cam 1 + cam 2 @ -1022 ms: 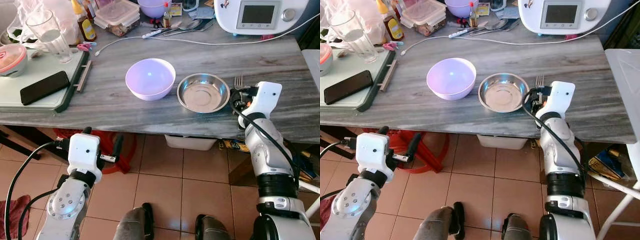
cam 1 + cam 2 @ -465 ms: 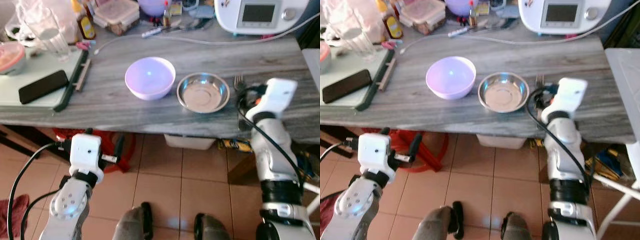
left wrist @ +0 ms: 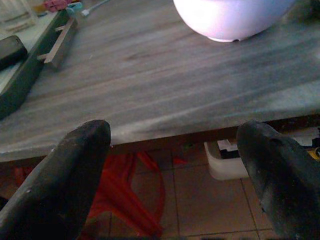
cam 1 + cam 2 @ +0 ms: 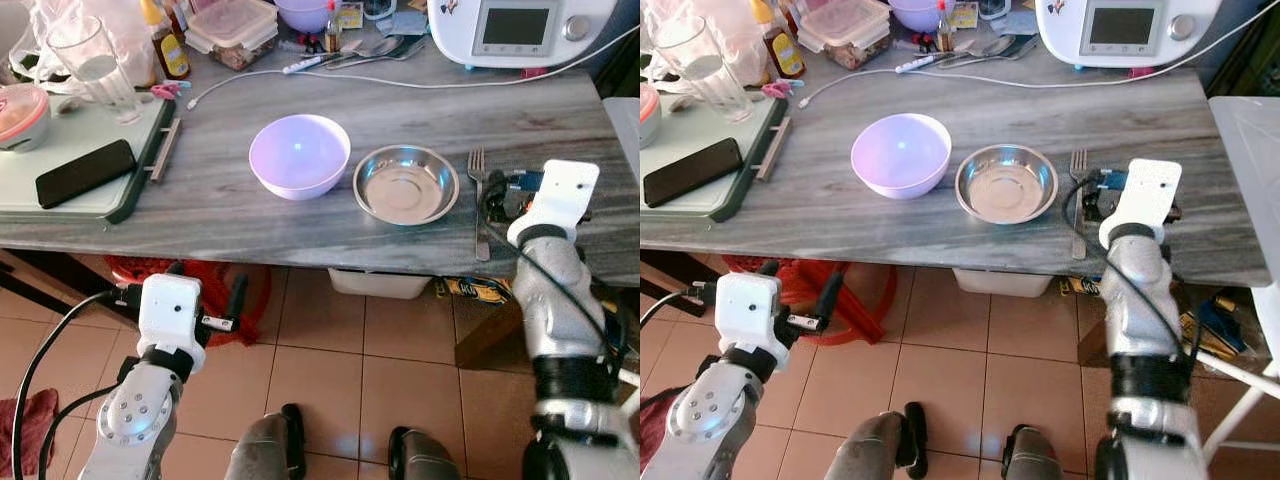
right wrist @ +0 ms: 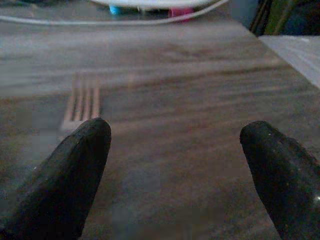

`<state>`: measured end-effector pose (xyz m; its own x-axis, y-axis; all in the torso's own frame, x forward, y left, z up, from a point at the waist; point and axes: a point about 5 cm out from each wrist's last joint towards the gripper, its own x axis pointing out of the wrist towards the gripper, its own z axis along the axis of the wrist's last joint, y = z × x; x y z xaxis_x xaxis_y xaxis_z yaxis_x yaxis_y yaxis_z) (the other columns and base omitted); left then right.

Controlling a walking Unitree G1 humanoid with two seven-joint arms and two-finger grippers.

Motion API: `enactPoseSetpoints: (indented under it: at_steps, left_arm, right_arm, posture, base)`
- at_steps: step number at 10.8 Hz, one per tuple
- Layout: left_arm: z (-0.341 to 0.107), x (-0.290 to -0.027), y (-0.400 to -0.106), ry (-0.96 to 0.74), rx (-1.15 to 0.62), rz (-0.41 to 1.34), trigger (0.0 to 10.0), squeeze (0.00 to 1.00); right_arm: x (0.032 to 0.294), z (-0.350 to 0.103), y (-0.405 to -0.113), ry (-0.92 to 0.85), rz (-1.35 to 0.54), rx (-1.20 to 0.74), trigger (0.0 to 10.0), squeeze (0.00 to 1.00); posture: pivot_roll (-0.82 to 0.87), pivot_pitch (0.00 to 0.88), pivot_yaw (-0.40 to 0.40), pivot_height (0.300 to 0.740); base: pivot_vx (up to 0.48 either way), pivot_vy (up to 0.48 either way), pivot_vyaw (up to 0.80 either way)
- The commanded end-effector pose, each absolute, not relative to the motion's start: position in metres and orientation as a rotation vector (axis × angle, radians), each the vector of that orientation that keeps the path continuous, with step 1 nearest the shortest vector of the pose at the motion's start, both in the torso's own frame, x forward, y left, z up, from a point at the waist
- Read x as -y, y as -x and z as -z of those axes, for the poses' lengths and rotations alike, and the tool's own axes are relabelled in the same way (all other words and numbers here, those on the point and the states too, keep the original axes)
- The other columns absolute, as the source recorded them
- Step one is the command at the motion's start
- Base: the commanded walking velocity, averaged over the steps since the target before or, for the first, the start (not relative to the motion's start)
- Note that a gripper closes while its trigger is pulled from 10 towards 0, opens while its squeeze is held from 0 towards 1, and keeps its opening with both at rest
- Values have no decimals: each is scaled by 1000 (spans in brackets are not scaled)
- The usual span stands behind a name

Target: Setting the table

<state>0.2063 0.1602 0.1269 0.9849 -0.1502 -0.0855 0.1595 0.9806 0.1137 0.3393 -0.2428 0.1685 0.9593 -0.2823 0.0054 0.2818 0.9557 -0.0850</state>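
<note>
- Near the front edge of the grey wood-grain table (image 4: pixel 230 200), I count three pieces of the setting laid in a row: a lilac plastic bowl (image 4: pixel 300 156) to the left, a round stainless-steel dish (image 4: pixel 406 184) beside it, and a metal fork (image 4: pixel 479 200) just right of the dish, tines pointing to the far side.
- My right hand (image 5: pixel 170 165) sits low over the table just right of the fork, fingers spread wide and holding nothing; I judge the fork is set down and finished.
- My left hand (image 3: pixel 175 165) is held in front of the near table edge, left of the bowl, fingers wide apart and empty.
- Left to do, as I judge it: a clear drinking glass (image 4: pixel 92 62) stands at the far left, and loose spoons (image 4: pixel 375 48) lie at the far side by the white kitchen appliance (image 4: pixel 520 30); either could complete the place.
</note>
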Motion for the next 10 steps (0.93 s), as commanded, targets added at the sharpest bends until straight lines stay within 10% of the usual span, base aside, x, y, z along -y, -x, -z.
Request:
enactPoseSetpoints:
  at_steps: [1,10]
  left_arm:
    - [-129,-164,-202,-133,-84,158,10000,0]
    - [-128,-165,-201,-131,-100,163,10000,0]
  right_arm:
    - [248,-170,-343,86,288,-37,10000,1000]
    - [237,-167,-358,56,179,-104,10000,1000]
  posture:
    - [159,237,122,740]
    - [164,238,127,740]
  base:
    - [0,0,0]
    - [0,0,0]
